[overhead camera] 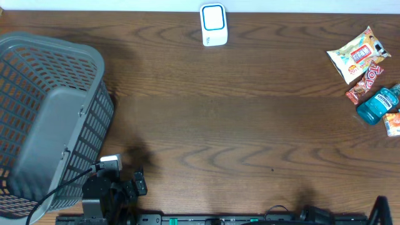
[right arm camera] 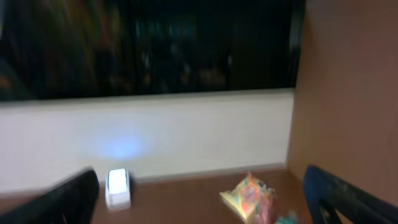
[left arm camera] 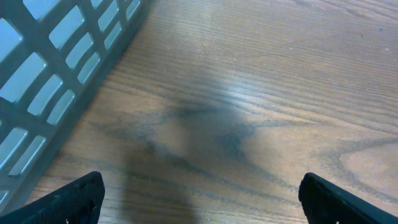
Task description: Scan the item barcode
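The white barcode scanner [overhead camera: 213, 25] with a blue-rimmed face stands at the table's far edge, centre; it also shows small in the right wrist view as the scanner [right arm camera: 118, 187]. The items lie at the far right: a snack bag [overhead camera: 357, 53], a red candy bar [overhead camera: 365, 83], a blue mouthwash bottle [overhead camera: 379, 104] and an orange packet [overhead camera: 392, 123]. My left gripper [left arm camera: 200, 202] is open over bare wood beside the basket. My right gripper [right arm camera: 202, 205] is open and empty, far from the snack bag [right arm camera: 249, 198]. That view is blurred.
A large grey plastic basket [overhead camera: 53, 115] fills the left side, and its lattice wall [left arm camera: 56, 81] is close to my left fingers. The left arm [overhead camera: 115, 186] sits at the near edge, the right arm [overhead camera: 379, 211] at the near right corner.
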